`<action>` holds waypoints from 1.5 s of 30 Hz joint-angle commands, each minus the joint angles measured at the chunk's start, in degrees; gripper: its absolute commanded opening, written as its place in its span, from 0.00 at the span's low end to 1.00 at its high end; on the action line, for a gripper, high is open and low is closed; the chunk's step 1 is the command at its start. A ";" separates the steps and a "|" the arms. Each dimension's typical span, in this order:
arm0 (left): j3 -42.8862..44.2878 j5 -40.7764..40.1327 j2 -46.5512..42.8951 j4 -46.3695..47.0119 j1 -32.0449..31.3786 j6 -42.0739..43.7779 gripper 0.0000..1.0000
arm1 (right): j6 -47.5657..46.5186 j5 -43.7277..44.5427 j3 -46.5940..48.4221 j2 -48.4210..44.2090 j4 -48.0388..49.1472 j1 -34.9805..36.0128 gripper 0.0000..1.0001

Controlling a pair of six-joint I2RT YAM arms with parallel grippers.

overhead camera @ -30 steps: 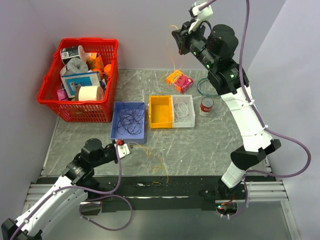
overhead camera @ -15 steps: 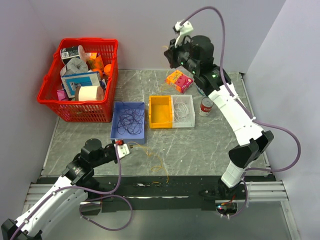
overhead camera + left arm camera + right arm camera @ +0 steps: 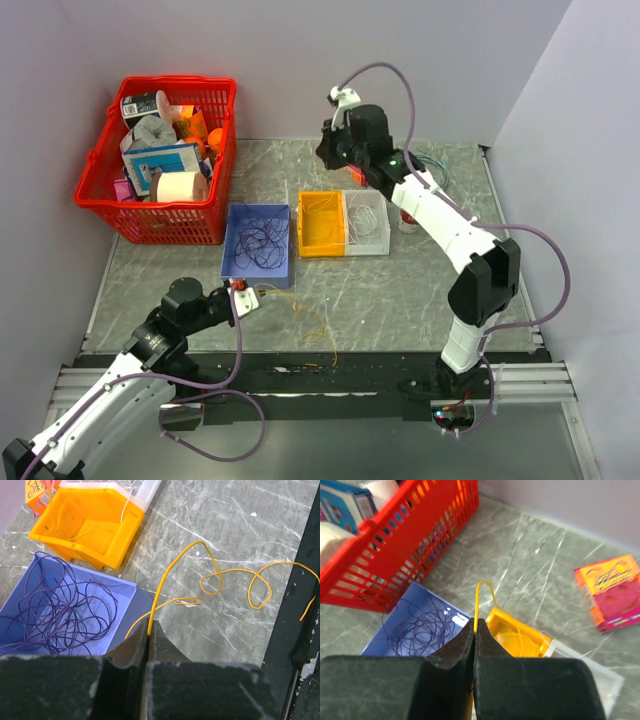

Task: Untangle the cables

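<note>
A thin yellow cable (image 3: 235,572) lies looped on the table near the front edge (image 3: 315,325). My left gripper (image 3: 149,626) (image 3: 245,293) is shut on one end of it, just in front of the blue bin. My right gripper (image 3: 475,623) is shut on another thin yellow cable (image 3: 478,600) that hangs into the yellow bin (image 3: 520,635). That gripper hovers above the bins' far side (image 3: 328,152). Dark purple cables (image 3: 260,240) lie tangled in the blue bin (image 3: 232,262). White cables (image 3: 366,225) lie in the clear bin (image 3: 378,196).
A red basket (image 3: 160,155) full of items stands at the back left. An orange-pink box (image 3: 612,592) lies behind the bins. A can (image 3: 405,215) and a teal coil (image 3: 432,166) sit at the right, partly hidden by my right arm.
My right arm has swung down and left from high over the back right to well above the bins' far side, still holding the yellow cable. The left arm has not moved.
</note>
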 commanded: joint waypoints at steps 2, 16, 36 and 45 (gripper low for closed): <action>-0.20 -0.30 -0.59 2.30 0.53 -0.93 0.01 | 4.83 0.15 -5.62 3.55 4.39 -0.33 0.00; 0.07 -0.48 -0.32 2.30 0.71 -1.10 0.01 | 5.81 -3.71 -8.29 11.38 1.68 -0.33 0.04; 1.56 1.10 -3.14 5.54 0.80 -5.15 0.01 | -21.52 -29.22 -37.44 -27.99 11.42 14.06 1.00; 3.58 5.06 -2.52 7.74 0.80 -9.63 0.01 | -5.65 -23.49 -52.83 -20.62 36.86 20.85 1.00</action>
